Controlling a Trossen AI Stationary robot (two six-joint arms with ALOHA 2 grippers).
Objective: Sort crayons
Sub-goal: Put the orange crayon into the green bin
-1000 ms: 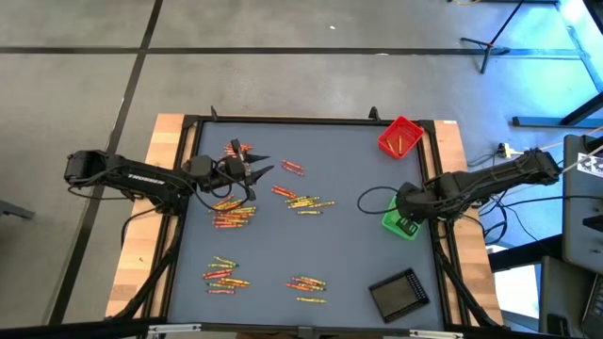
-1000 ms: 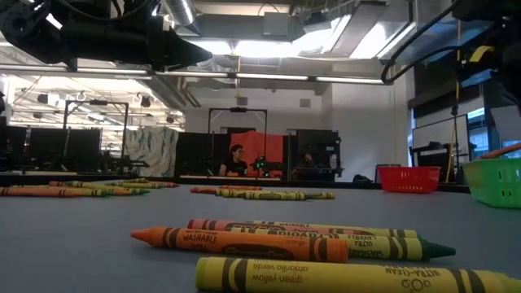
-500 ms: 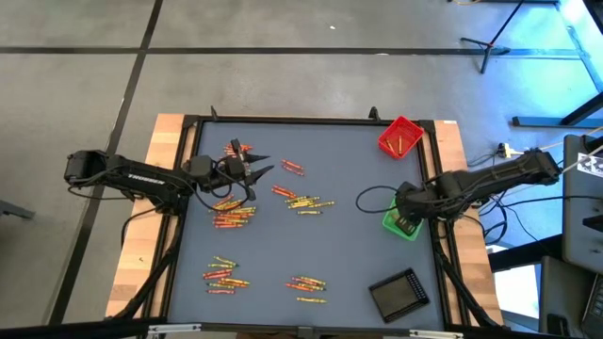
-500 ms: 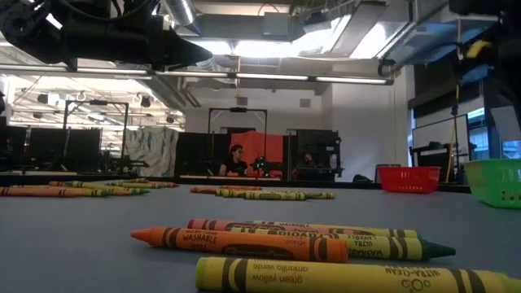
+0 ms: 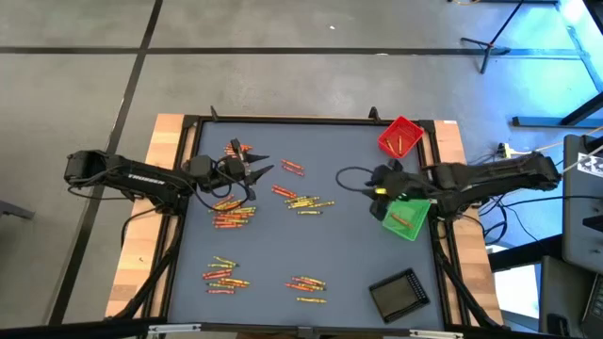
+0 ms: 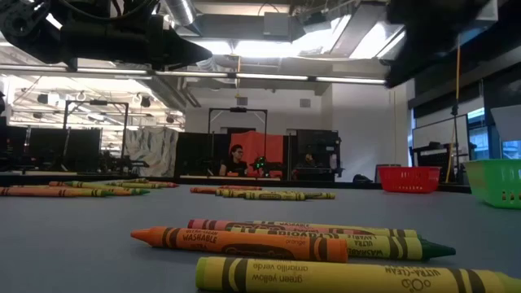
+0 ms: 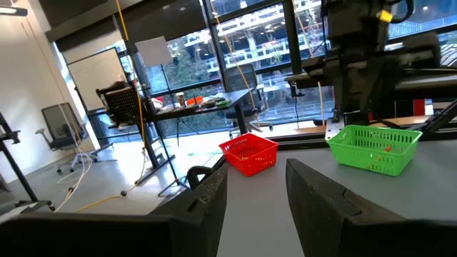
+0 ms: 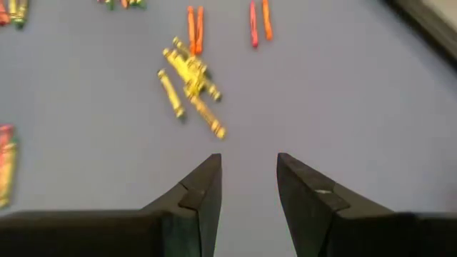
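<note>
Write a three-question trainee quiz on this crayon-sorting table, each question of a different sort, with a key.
1. True or false: the right gripper is holding a crayon.
2. Multiple choice: which tray lies nearest the right gripper in the high view? A) red tray B) green tray C) black tray
3. Fill in: the left gripper hangs open over the table's ______ side, near the scattered crayons.

Key
1. False: its fingers stand apart with nothing between them.
2. B
3. left
</note>
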